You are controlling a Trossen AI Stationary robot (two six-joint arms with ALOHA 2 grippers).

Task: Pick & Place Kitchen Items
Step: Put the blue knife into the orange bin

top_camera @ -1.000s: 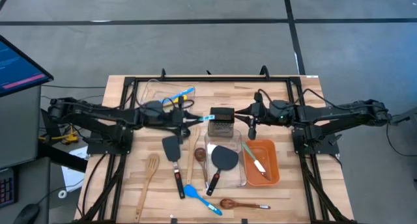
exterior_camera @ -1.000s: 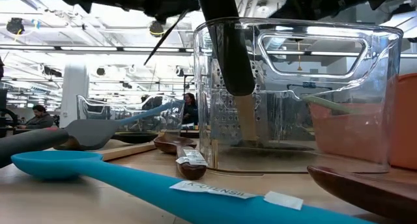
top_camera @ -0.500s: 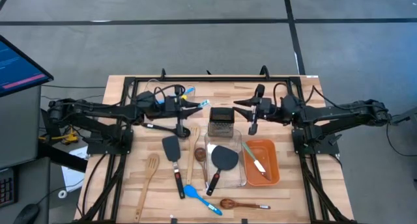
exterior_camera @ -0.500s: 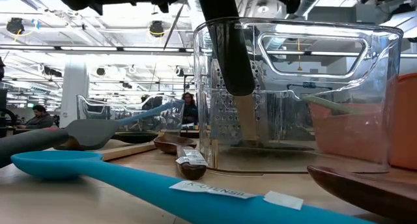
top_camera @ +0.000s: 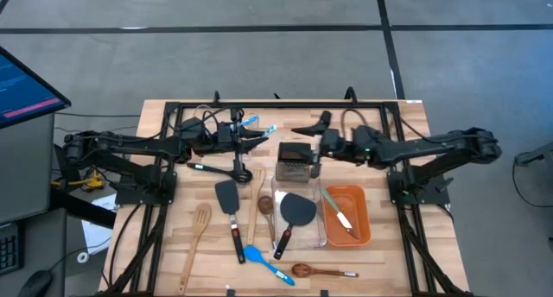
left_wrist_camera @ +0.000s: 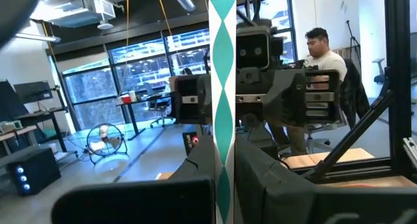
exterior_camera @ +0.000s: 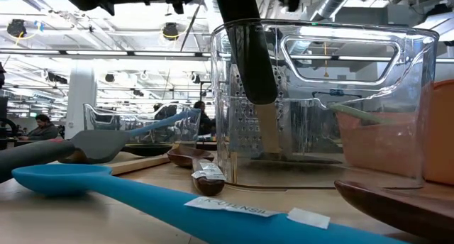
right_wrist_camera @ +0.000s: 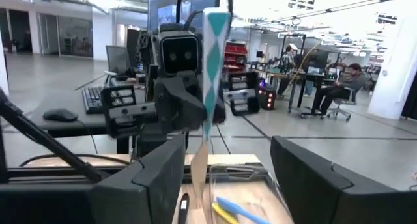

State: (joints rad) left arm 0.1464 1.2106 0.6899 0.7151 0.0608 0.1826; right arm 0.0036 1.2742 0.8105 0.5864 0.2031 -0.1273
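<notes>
Right gripper (top_camera: pixel 304 130) drawn nearer left gripper (top_camera: pixel 256 136), teal utensil (left_wrist_camera: pixel 223 100) clamped

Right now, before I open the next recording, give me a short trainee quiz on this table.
1. True or false: the orange bin is empty.
2. Which gripper grips the teal-striped utensil? A: left gripper. B: right gripper.
3. Fill in: the black turner has its head inside the ___ bin.

Key: 1 false. 2 A. 3 clear, meaning the clear bin.
</notes>
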